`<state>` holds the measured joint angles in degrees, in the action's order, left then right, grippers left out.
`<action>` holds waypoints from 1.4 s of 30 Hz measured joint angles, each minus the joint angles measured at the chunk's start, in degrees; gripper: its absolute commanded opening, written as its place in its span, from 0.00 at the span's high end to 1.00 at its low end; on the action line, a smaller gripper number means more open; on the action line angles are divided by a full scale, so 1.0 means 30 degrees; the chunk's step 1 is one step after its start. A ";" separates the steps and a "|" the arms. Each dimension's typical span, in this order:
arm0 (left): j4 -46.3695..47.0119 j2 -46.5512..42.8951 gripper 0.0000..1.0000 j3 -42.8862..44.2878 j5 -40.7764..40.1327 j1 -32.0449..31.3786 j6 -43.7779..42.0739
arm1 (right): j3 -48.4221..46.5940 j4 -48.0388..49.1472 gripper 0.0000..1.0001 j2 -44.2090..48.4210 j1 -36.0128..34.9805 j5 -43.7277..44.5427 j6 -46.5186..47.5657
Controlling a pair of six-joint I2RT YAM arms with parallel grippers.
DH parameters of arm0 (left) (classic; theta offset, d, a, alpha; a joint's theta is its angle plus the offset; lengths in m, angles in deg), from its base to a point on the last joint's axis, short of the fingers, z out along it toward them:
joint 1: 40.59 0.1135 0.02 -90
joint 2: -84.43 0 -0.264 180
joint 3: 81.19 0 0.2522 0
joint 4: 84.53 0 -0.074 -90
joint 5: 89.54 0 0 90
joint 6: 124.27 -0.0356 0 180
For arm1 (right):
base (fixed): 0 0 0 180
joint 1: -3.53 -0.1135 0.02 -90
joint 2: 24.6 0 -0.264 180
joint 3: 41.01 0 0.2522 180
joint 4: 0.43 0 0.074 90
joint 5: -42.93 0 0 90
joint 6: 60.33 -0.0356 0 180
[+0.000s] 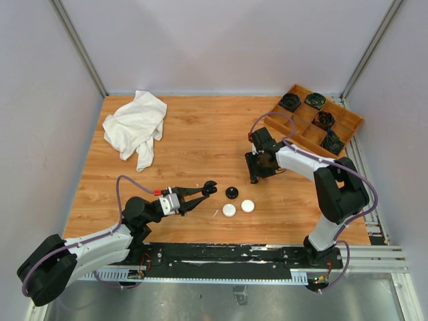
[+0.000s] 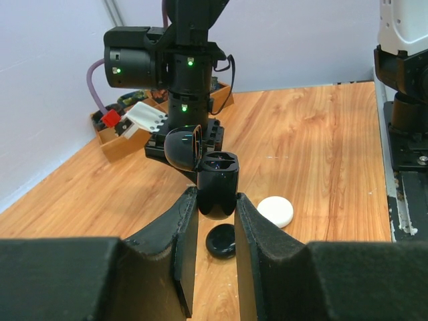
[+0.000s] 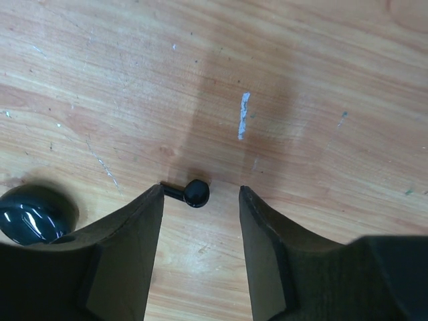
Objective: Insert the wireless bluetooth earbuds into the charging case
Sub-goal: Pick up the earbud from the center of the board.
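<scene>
My left gripper [image 1: 202, 191] [image 2: 216, 200] is shut on a black charging case [image 2: 218, 182] with its lid flipped open, held well above the table; it also shows in the top view [image 1: 210, 186]. My right gripper [image 1: 256, 175] [image 3: 200, 189] is open and points down at the table. A black earbud [image 3: 194, 193] lies on the wood between its fingertips, its stem against the left finger. A tiny white sliver [image 1: 215, 213] lies near the left gripper.
A closed black case [image 1: 232, 193] [image 2: 221, 241] and two white cases [image 1: 229, 210] [image 1: 248, 206] lie mid-table. A glossy black round thing [image 3: 30, 214] sits left of my right fingers. A wooden tray [image 1: 304, 130] with several bundles of black cable stands back right; a white cloth [image 1: 136, 126] lies back left.
</scene>
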<state>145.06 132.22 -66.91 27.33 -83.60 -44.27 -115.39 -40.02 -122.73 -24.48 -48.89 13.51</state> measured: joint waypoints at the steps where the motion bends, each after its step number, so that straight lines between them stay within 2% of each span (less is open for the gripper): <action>1: 0.0007 0.0000 1.00 0.0000 0.0000 0.0000 0.0007 | -0.0066 0.0022 0.48 0.0015 0.0000 0.0087 -0.0029; 19: 0.0007 0.0000 1.00 0.0000 0.0000 0.0000 0.0058 | -0.0284 -0.0233 0.44 -0.0386 -0.0007 0.0838 -0.0095; 33: 0.0007 0.0000 1.00 0.0000 0.0007 0.0000 0.0080 | 0.0459 -0.2637 0.52 0.0401 0.0000 0.0787 0.0933; 42: 0.0000 -0.0007 1.00 0.0000 0.0007 0.0000 0.0131 | -0.0313 -0.2776 0.55 0.1122 0.0000 -0.0408 0.1836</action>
<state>145.06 132.20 -66.91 27.35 -83.60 -43.88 -116.33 -48.34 -119.36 -24.48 -50.12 19.02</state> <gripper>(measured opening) 0.288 0.467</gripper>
